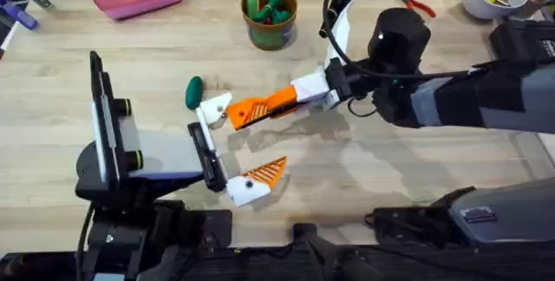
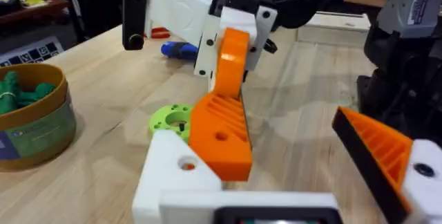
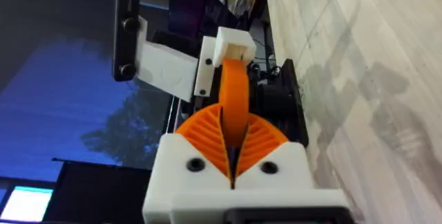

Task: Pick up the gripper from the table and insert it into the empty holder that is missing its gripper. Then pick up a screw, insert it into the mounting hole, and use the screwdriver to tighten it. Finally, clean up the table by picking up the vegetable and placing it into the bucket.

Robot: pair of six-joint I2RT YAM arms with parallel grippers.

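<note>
One of three jobs is under way, and none looks finished. The right arm's fingers [image 3: 200, 137] are clenched on the orange wedge gripper [image 1: 257, 107] and press it against the plain white holder [image 1: 214, 107], near the middle of the table [image 1: 416, 168]. I cannot tell whether it is fully seated. The holder is one side of the left arm's fingers [image 1: 260, 175], which are spread wide and grasp nothing. The holder's mounting hole [image 2: 187, 163] looks empty, so the screw is probably yet to go in. The blue screwdriver [image 2: 178, 50] lies untouched on the table. The dark green vegetable [image 1: 193, 92] lies just beside the holder, not yet in the bucket [image 1: 270, 28] at the far edge.
</note>
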